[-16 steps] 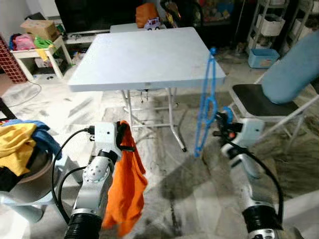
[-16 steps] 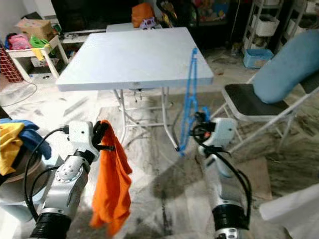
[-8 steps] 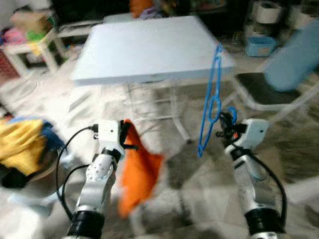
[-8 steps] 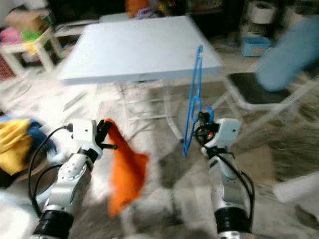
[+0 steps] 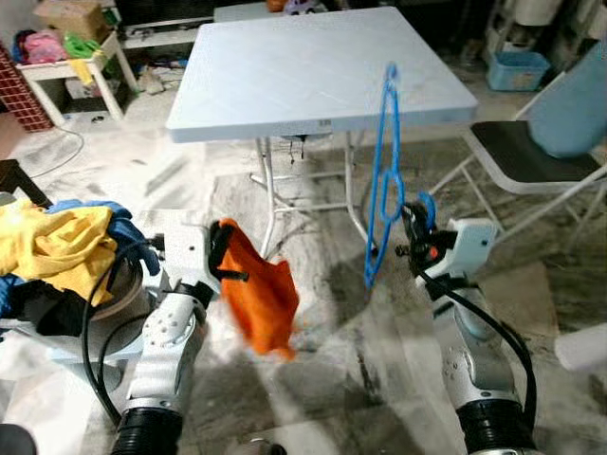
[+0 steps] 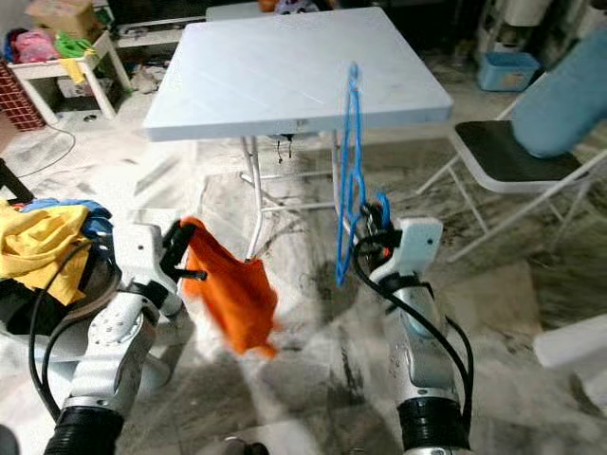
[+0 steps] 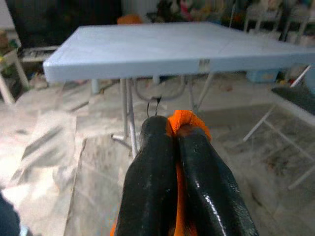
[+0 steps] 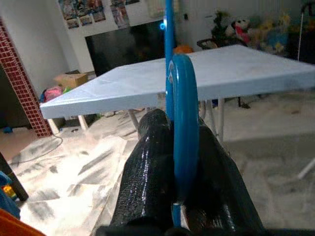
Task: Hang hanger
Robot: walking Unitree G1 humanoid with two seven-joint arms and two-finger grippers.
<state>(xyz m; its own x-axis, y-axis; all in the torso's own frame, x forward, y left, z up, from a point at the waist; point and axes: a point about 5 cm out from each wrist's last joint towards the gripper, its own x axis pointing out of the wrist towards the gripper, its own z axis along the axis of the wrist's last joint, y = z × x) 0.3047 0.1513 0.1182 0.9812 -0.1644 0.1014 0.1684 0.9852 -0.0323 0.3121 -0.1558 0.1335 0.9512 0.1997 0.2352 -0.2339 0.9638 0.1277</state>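
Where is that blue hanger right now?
The blue hanger stands upright in the right gripper, on the robot's right, just in front of the white folding table's near edge and beside the folding chair.

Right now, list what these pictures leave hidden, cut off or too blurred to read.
1. Orange cloth: blurred in the left eye view; in the left wrist view the left gripper covers most of it.
2. Blue hanger: its top is cut off in the right wrist view, and the right gripper hides its lower end.
3. Folding chair: cut off by the right edge of the left eye view.
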